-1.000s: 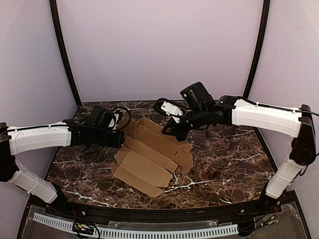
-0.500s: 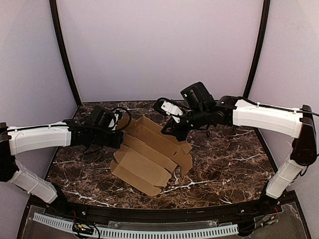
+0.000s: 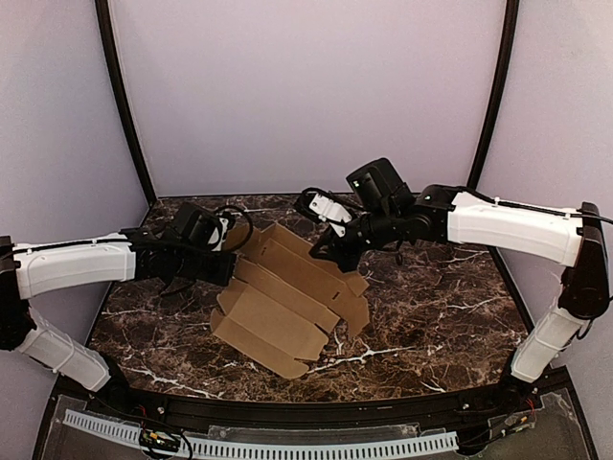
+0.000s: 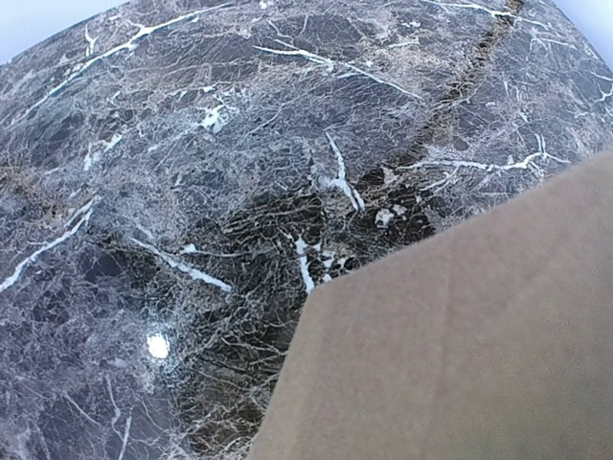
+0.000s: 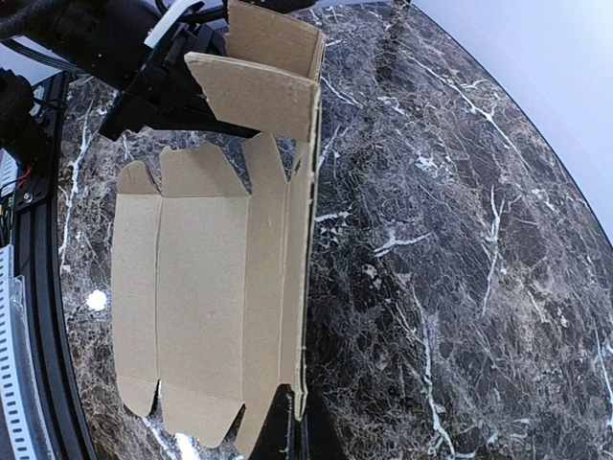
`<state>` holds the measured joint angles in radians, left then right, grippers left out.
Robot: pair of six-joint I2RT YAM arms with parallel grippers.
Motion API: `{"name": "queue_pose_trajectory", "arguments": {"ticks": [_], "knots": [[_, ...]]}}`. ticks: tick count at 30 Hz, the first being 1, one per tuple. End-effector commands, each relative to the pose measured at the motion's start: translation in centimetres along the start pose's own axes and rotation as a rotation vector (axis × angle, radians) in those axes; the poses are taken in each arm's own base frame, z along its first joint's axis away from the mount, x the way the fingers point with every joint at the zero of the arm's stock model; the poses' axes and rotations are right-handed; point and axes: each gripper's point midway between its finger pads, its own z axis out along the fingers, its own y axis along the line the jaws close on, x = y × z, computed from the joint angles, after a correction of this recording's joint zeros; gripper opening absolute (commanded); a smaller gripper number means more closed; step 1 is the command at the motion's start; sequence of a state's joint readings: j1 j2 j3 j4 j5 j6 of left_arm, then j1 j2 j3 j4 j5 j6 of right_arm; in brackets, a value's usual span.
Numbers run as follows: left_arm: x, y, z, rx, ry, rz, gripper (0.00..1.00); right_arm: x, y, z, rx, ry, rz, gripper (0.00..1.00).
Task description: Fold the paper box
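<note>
Marble table [image 3: 431, 307]: dark stone with white veins, both arms reaching in over it from left and right.

The paper box [image 3: 283, 302]: mid-table, an open brown die-cut sheet, not yet a box. Near panels lie flat on the stone. In the right wrist view the far long panel [image 5: 305, 240] stands up on its crease.

Left gripper [image 3: 225, 264]: at the far-left end of the sheet, just beside a raised end flap [image 5: 254, 96]. Its wrist view shows only cardboard and marble, no fingers, so I cannot tell whether it is pinching or spread.

Right gripper [image 3: 329, 251]: at the far edge of the sheet, right of centre. The upright panel's edge runs down into its fingers, so I read it as pinched onto that panel.

Small tabs [image 5: 139, 177] on the sheet's ends lie flat or stand raised, none tucked in.

Risks, as judged:
- The flat part is held down by nothing, so a push on the upright panel may slide the whole sheet over the smooth stone
- Uneven pull from the two ends could bend the card off its crease, or tear it at a tab notch
- A released panel is likely to spring back flat
</note>
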<state>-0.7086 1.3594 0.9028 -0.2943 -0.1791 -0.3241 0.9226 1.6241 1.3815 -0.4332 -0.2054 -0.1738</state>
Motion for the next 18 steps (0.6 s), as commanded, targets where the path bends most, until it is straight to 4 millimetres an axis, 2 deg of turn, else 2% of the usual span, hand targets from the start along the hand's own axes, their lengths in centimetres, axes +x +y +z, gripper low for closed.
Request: {"name": "queue_pose_trajectory", "arguments": {"ticks": [1, 9, 14, 18], "knots": [[-1.7, 0.4, -2.2, -0.006, -0.05, 0.022, 0.03, -0.3, -0.8, -1.0, 0.058, -0.012, 0.005, 0.0], [-2.6, 0.4, -5.6, 0.024, -0.106, 0.029, 0.06, 0.1, -2.0, -1.9, 0.075, -0.015, -0.002, 0.0], [-2.5, 0.7, -7.2, 0.044, -0.149, 0.013, 0.07, 0.4, -1.2, -2.9, 0.007, -0.039, -0.015, 0.0], [-2.5, -0.4, -8.3, 0.137, -0.203, -0.011, 0.08, 0.5, -0.2, -3.7, -0.066, -0.072, -0.017, 0.0]]}}
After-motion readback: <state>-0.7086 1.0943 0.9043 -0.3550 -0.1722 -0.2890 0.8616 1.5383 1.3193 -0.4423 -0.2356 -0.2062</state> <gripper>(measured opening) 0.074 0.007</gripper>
